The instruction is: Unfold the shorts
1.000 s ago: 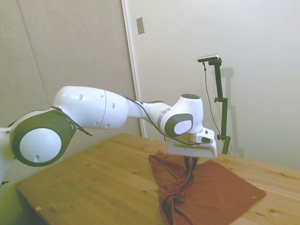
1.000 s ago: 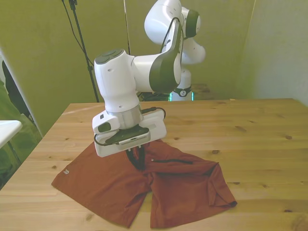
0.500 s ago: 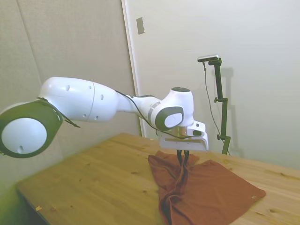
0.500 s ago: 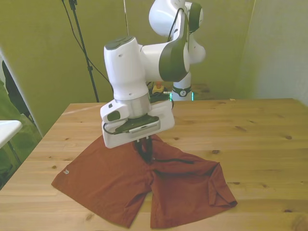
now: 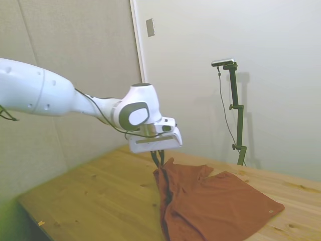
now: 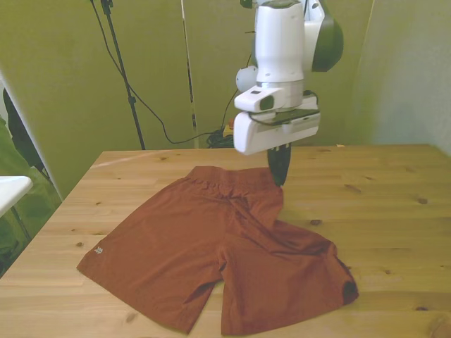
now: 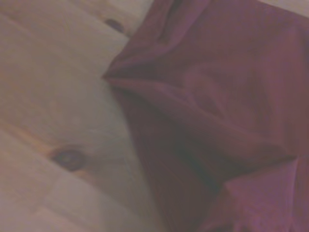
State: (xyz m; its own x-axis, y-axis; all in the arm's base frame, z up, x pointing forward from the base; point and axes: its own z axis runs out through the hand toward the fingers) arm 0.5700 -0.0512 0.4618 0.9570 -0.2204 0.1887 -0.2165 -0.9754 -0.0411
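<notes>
Since a second ago the gripper (image 6: 279,174) has carried the waistband corner back and toward the front view's right, so the shorts (image 6: 211,246) now lie nearly spread open. There is one pair of shorts, one arm (image 5: 60,98) and one table (image 6: 380,211). The arm stretches low and level from the side view's left, wrist pointing down. The fingers are pinched on the raised waistband corner; the rest of the cloth rests on the table.
</notes>
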